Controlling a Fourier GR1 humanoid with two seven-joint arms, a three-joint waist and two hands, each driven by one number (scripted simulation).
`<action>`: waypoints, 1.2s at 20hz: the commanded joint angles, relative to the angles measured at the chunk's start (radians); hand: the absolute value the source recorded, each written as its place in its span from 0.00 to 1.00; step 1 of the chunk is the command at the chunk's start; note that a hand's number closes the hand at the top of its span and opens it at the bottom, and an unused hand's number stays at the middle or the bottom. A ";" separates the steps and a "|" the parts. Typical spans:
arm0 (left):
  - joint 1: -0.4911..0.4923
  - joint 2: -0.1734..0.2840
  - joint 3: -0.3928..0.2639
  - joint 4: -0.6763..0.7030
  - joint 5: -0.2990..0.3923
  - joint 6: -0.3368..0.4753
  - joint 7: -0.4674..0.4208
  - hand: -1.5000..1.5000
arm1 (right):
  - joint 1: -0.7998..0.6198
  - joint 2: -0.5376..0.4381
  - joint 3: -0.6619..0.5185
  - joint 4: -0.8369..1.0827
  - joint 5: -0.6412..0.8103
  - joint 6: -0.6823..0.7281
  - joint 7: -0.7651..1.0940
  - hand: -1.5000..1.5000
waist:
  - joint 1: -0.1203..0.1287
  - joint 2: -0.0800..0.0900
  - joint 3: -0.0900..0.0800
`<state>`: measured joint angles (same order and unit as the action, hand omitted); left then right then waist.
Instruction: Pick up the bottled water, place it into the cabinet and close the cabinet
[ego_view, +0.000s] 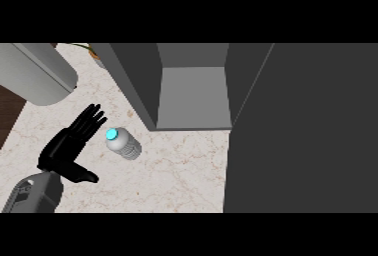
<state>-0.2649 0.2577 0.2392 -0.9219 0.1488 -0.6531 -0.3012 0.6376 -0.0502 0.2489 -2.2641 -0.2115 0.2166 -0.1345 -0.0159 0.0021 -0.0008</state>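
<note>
The bench (170, 175) is a pale marble-like top with faint reddish veining, filling the left and middle of the head view. A strip of dark wood floor (9, 107) shows past its edge at about nine o'clock. At eleven o'clock a large grey cylinder (37, 72) leans across the corner. The cabinet (193, 90) stands at twelve o'clock, dark grey outside with a lighter grey inside, and its door (303, 130) swings wide open, covering the whole right side from one to five o'clock.

The bottled water (122, 143) is a small clear, ribbed bottle with a bright cyan cap. It sits on the bench just below the cabinet's front left corner. Seen from above, its long axis appears to run from the cap at ten o'clock to the base at four o'clock.

The left hand (70, 147) is at nine o'clock of the bottle, just beside it, fingers straight and spread toward one o'clock, thumb out toward four o'clock, holding nothing.
</note>
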 joint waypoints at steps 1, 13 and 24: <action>-0.059 0.006 -0.001 0.214 -0.073 0.007 -0.133 0.00 | 0.026 0.029 0.066 0.007 0.052 -0.020 -0.025 0.00 | -0.005 0.001 -0.001; -0.234 0.022 -0.004 0.613 -0.152 -0.003 -0.319 0.00 | 0.024 -0.038 -0.039 0.030 -0.059 0.050 -0.045 0.00 | -0.024 0.009 -0.003; -0.289 -0.014 -0.011 0.710 -0.169 0.004 -0.380 0.00 | 0.012 -0.006 0.029 0.025 0.008 0.021 -0.045 0.00 | -0.028 0.012 -0.004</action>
<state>-0.5282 0.2524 0.2255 -0.2505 -0.0150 -0.5820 -0.6043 0.6538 -0.0716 0.2435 -2.2338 -0.2284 0.2507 -0.1859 -0.0363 0.0113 -0.0037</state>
